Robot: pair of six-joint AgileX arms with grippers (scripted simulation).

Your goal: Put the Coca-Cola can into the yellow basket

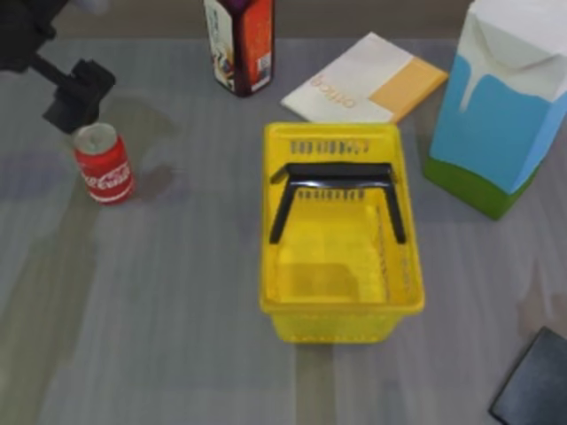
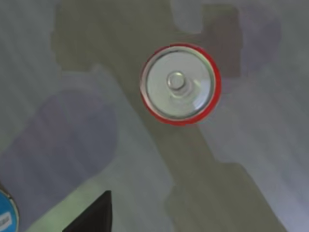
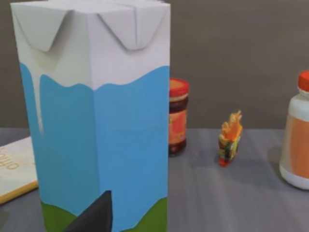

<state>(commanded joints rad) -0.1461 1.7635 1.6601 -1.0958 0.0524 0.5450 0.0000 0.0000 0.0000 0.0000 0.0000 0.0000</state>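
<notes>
The Coca-Cola can (image 1: 103, 164) stands upright on the table at the left, red with white script. The left wrist view looks straight down on the can's silver top (image 2: 180, 83). My left gripper (image 1: 78, 96) hovers open just behind and above the can, with nothing held; one dark fingertip (image 2: 94, 215) shows, off to the can's side. The yellow basket (image 1: 276, 266) sits mid-table with its black handles (image 1: 337, 174) folded over the far half. My right arm (image 1: 535, 382) is parked at the near right corner, its gripper open, with one fingertip (image 3: 96, 215) showing.
A dark purple and orange carton (image 1: 240, 44) stands at the back. A white and orange book (image 1: 363, 80) lies behind the basket. A tall blue and white milk carton (image 1: 500, 106) stands at the right. A jar (image 3: 177, 116), a small toy (image 3: 230, 137) and a white bottle (image 3: 297, 140) stand beyond it.
</notes>
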